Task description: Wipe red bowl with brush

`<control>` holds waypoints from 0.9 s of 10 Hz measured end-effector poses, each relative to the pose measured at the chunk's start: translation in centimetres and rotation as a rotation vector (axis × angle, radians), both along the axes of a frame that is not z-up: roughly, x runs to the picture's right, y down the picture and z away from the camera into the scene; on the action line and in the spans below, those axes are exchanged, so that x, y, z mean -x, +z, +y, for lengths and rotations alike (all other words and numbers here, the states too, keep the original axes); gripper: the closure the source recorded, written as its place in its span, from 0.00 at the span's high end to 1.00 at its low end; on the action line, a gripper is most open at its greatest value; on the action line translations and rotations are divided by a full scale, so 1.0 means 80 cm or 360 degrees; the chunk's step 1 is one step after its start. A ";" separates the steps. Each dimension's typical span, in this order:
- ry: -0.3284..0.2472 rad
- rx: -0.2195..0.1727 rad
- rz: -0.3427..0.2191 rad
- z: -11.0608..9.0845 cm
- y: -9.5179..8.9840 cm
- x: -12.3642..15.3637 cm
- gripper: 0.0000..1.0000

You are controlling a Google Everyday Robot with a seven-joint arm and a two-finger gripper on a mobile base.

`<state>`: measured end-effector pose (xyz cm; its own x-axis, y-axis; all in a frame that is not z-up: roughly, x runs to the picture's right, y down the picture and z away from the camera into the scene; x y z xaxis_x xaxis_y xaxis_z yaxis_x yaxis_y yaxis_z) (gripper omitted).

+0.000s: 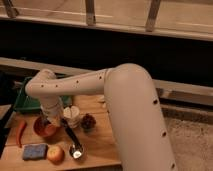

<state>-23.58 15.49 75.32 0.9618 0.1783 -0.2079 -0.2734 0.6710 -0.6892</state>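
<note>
The red bowl (44,129) sits on the wooden table (100,150) at the left, partly covered by my arm. My gripper (50,121) hangs at the end of the white arm, right over the bowl's right rim. The brush (70,134), a slim black stick, lies slanted just right of the bowl. It runs from below the white cup (71,115) down to the small metal cup (76,151). Whether the gripper touches the brush is hidden by the wrist.
A red chili (21,132) lies left of the bowl. A blue sponge (34,151) and an apple (55,154) sit near the front edge. A dark bunch of grapes (88,121) is right of the white cup. A green tray (27,102) stands behind.
</note>
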 end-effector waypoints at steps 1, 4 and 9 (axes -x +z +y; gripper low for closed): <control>-0.0018 -0.0008 -0.0024 -0.010 0.006 0.016 0.00; -0.0125 -0.0006 -0.0111 -0.015 0.013 0.077 0.00; -0.0132 0.0007 -0.0078 0.014 -0.007 0.075 0.00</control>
